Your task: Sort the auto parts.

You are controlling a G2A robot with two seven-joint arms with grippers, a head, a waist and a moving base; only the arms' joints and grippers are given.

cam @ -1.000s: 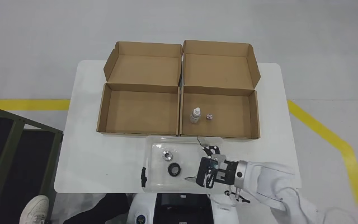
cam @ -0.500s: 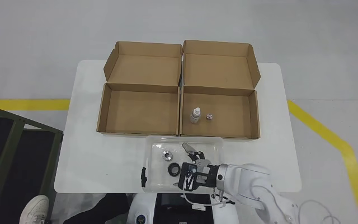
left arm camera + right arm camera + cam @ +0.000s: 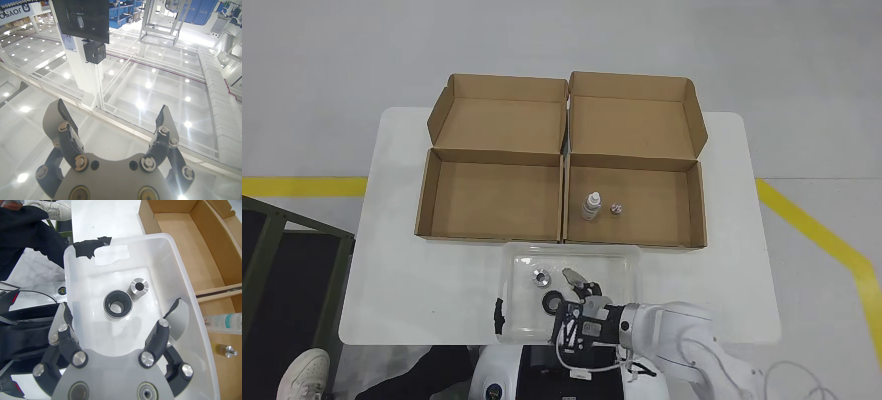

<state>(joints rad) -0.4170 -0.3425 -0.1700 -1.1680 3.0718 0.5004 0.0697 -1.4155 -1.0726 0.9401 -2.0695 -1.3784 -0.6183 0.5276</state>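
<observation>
A clear plastic bin (image 3: 627,262) (image 3: 121,240) at the table's front edge holds a black ring-shaped part (image 3: 553,300) (image 3: 127,306) and a silver slotted metal cylinder (image 3: 540,276) (image 3: 139,289). My right gripper (image 3: 569,293) (image 3: 121,308) hangs open over the bin, its fingers spread on either side of the black ring and above it, with nothing held. In the right cardboard box (image 3: 682,225) lie a small clear bottle (image 3: 590,206) (image 3: 223,321) and a small metal part (image 3: 616,209) (image 3: 225,350). My left gripper (image 3: 111,115) is open and empty, pointing up at the ceiling.
The left cardboard box (image 3: 492,200) (image 3: 181,228) has nothing in it. Both boxes' lids stand open toward the table's far side. Black tape (image 3: 88,247) sticks to the bin's rim. A person's dark trousers and white shoe (image 3: 304,372) are at the table's near left.
My right gripper has moved left across the bin, from its right end to above the black ring. The parts in the bin and boxes have not moved.
</observation>
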